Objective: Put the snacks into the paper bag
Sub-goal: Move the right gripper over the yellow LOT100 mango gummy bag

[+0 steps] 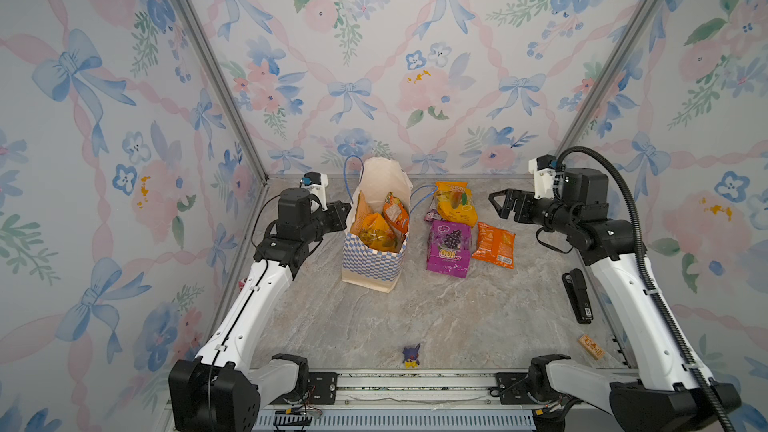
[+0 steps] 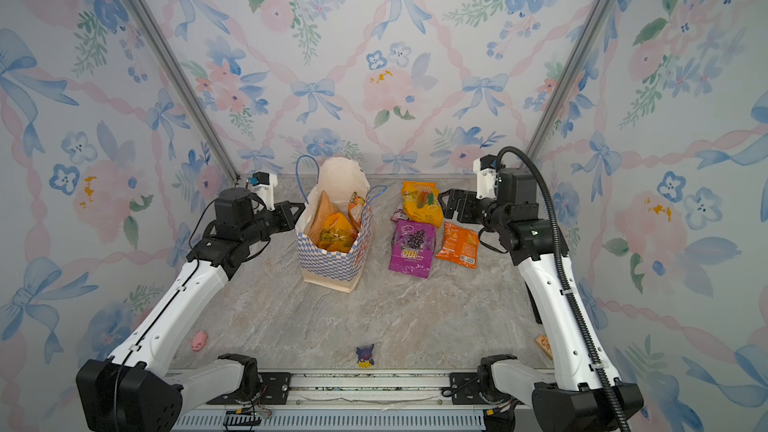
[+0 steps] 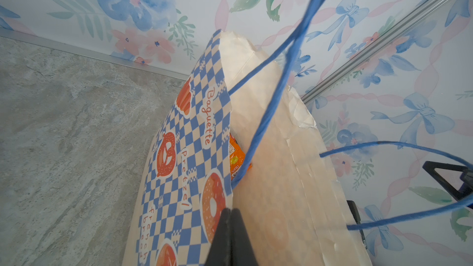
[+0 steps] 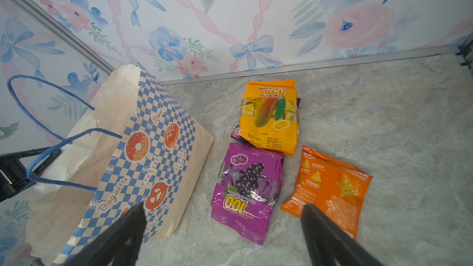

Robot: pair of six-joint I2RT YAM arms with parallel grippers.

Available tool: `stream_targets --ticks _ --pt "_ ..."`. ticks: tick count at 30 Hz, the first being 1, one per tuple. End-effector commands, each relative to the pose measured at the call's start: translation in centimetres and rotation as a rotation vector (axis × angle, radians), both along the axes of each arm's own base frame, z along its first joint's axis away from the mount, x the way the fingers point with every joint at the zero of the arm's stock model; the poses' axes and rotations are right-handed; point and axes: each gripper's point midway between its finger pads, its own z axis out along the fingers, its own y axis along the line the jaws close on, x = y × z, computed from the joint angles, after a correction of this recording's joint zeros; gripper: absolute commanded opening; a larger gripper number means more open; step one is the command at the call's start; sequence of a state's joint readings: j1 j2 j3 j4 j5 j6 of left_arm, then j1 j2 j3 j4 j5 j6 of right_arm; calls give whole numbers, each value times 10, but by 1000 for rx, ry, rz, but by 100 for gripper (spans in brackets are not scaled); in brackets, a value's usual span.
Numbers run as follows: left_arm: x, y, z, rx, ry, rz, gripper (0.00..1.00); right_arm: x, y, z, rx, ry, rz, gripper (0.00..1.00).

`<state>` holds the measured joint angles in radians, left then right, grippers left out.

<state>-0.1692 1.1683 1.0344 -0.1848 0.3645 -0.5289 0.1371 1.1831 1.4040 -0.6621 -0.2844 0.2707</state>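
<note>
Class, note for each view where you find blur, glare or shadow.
Both top views: even light, barely any shadow. Left wrist view: the paper bag's blue cord handle and left pincer blur near the lens. Right wrist view: glare on the purple packet; right pincer blurred.

You are seeing one paper bag (image 1: 372, 268) with three packets (image 1: 376, 236) showing inside. Four more are lying on the counter (image 1: 415, 317): one yellow packet (image 1: 455, 205), one purple packet (image 1: 449, 249), one orange packet (image 1: 494, 245), one small purple wrapper (image 1: 432, 215). Also lying there: one figurine (image 1: 411, 356), one wooden block (image 1: 591, 347), one stapler (image 1: 575, 295), one pink toy (image 2: 199, 339).
</note>
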Motion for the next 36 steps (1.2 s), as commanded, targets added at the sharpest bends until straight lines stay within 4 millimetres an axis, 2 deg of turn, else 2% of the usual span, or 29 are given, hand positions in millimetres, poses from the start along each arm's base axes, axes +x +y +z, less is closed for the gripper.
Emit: stream_targets --ticks 1,8,19,36 --pt "-1 0 6 -7 -5 -3 0 2 -5 1 5 5 -25 97" --pt "0 0 6 -8 -2 -7 0 12 -3 -12 5 42 -25 97" --pt "-2 1 6 -9 -2 1 0 44 -1 -38 -3 129 -44 97" --pt "-4 2 5 11 -8 5 0 54 -8 -63 -32 198 -89 97"
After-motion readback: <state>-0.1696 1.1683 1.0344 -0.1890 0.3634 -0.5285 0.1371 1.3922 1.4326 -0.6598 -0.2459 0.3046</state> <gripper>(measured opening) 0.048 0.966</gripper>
